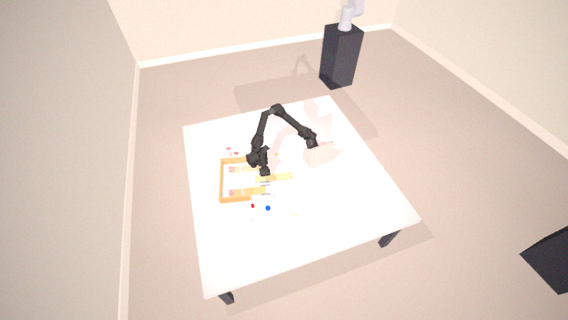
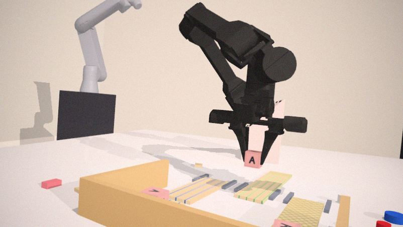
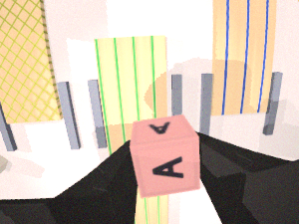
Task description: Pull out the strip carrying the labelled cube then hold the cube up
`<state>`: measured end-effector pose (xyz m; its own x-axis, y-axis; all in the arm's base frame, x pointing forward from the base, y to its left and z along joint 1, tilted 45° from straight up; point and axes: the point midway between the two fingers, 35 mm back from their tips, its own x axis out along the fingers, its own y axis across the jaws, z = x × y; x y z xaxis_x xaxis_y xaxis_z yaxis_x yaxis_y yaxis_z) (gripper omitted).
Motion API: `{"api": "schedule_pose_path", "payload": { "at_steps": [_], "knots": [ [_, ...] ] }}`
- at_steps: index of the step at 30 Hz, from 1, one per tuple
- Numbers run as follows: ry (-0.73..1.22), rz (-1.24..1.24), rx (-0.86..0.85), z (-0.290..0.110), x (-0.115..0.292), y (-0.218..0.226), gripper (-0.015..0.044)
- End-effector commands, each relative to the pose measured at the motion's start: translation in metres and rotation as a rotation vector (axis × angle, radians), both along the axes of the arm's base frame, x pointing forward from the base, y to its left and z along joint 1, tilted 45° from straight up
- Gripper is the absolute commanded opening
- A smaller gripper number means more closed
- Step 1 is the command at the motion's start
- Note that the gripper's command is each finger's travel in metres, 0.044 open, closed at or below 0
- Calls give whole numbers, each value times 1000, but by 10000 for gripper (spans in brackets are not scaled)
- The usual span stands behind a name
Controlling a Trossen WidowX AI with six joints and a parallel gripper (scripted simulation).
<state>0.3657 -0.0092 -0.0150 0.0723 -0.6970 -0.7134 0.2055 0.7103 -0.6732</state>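
My gripper (image 2: 252, 161) (image 3: 161, 142) (image 1: 264, 172) is shut on the pink cube labelled A (image 2: 252, 159) (image 3: 165, 156) and holds it a little above the table. Below it lies the green-lined strip (image 2: 262, 186) (image 3: 129, 75), pulled out past the grey pegs (image 2: 229, 184). The blue-lined strip (image 2: 191, 190) (image 3: 245, 29) and the cross-hatched strip (image 2: 304, 210) (image 3: 23, 42) lie on either side of it. Two more pink cubes (image 2: 155, 193) (image 2: 285, 224) sit at the strips' far ends inside the orange frame (image 2: 118, 197) (image 1: 221, 178).
A pale pink block (image 2: 272, 152) (image 1: 320, 154) stands behind the gripper. A red flat block (image 2: 51, 183) lies left of the frame. A blue disc (image 2: 393, 217) (image 1: 267, 207) and a red disc (image 2: 383, 224) (image 1: 252, 205) lie to the right. The white table (image 1: 318, 238) bears everything.
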Motion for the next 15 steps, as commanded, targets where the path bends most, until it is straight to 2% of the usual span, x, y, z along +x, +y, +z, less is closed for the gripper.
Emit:
{"api": "schedule_pose_path", "payload": {
  "at_steps": [1,15],
  "knots": [
    [3,-4,2,0,-7,1,0],
    [6,-4,2,-3,-58,-2,0]
  ]
}}
